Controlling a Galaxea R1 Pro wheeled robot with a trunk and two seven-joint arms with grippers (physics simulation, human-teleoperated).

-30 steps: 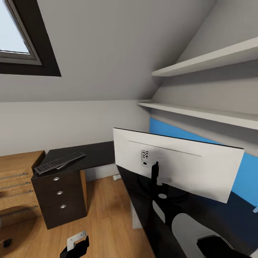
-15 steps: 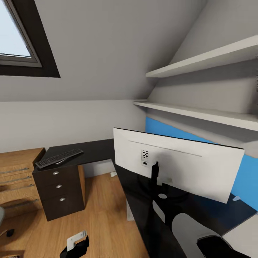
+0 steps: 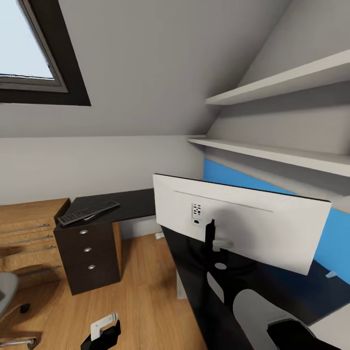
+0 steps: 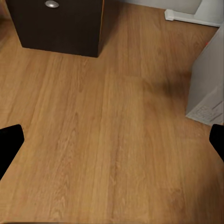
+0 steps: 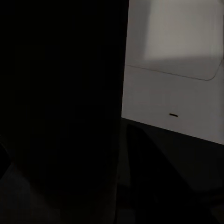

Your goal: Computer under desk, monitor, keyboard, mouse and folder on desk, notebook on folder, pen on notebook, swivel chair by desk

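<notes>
Right, the desk (image 3: pixel 136 206) runs in an L, and the monitor (image 3: pixel 238 221) stands on its near wing, white back toward us, apparently held by the right arm: a hasty swing could tip it off the edge. The keyboard (image 3: pixel 88 212) lies at the far wing's end, above the drawers. Open floor (image 3: pixel 146 287) lies between. The left gripper (image 3: pixel 104 333) hangs spread and empty; right jaws, I can't tell.

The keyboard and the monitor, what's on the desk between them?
Nothing: in the head view, bare black desk runs from the keyboard to the monitor.
</notes>
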